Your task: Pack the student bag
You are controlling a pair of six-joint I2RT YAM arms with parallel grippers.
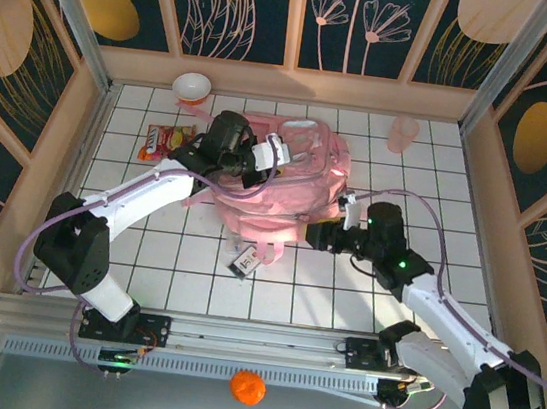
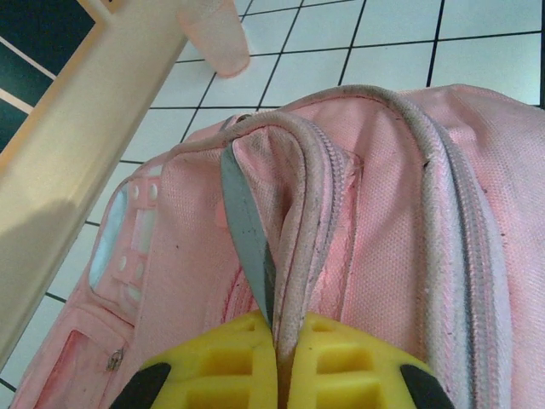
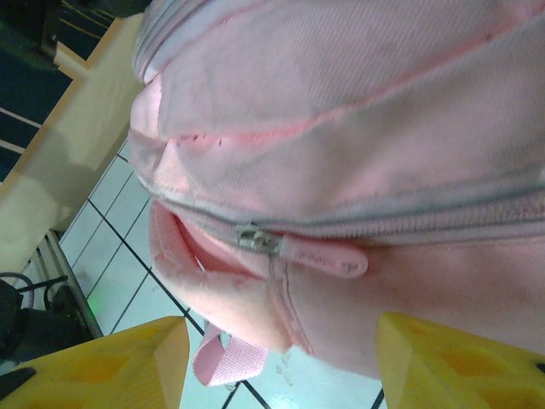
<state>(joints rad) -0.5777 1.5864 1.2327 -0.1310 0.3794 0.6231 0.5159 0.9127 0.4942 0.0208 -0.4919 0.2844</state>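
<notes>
The student bag point(image 1: 292, 182), a big soft pink backpack, lies in the middle of the tiled table. My left gripper point(image 1: 282, 155) sits over its upper left part. In the left wrist view this gripper point(image 2: 285, 341) is shut on the bag's light zip trim point(image 2: 298, 247), with a grey strip pinched beside it. My right gripper point(image 1: 314, 234) is at the bag's near right side. Seen from the right wrist, its yellow fingers point(image 3: 111, 366) stand wide apart, open, just below a pink zipper pull point(image 3: 319, 256). The zip gapes a little left of the slider point(image 3: 255, 239).
A red snack packet point(image 1: 166, 140) and a white bowl point(image 1: 192, 86) lie at the back left. A translucent pink cup point(image 1: 403, 133) stands at the back right. A small dark tag point(image 1: 249, 260) lies in front of the bag. Wood-framed walls stand on three sides of the table.
</notes>
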